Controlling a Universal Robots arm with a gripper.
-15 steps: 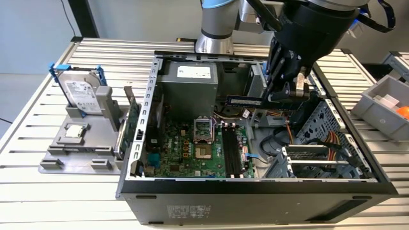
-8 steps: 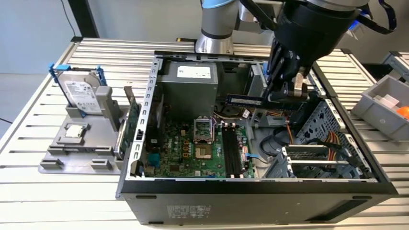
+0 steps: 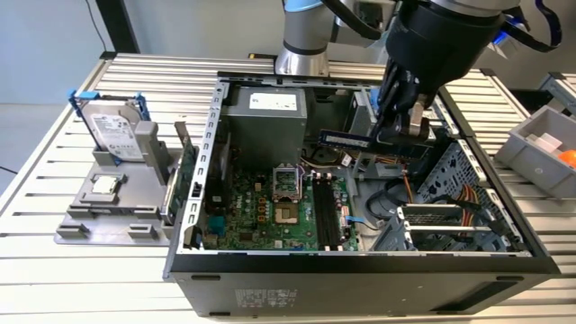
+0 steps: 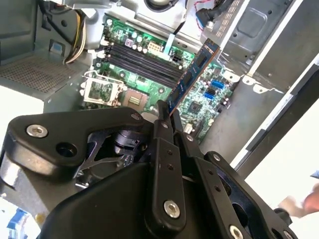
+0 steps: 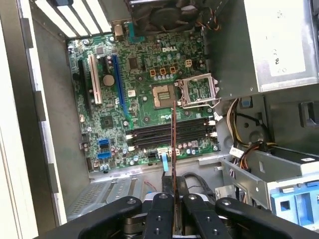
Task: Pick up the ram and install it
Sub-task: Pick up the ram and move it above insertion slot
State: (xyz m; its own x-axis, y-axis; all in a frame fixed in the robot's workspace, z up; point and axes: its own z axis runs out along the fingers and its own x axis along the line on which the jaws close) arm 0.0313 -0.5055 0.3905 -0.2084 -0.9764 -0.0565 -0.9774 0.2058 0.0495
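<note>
My gripper is shut on the ram, a thin bluish stick that I hold level above the open computer case. The stick juts toward the exterior view's left, over the motherboard. In the second wrist view the ram reaches out from my closed fingers over the green board. In the first wrist view the ram shows edge-on, crossing above the dark memory slots. Those long slots lie below the stick, well apart from it.
A hard drive stands in a grey holder on the exterior view's left, with a small square processor chip in front. The power supply fills the case's back left corner. A grey bin sits on the exterior view's right.
</note>
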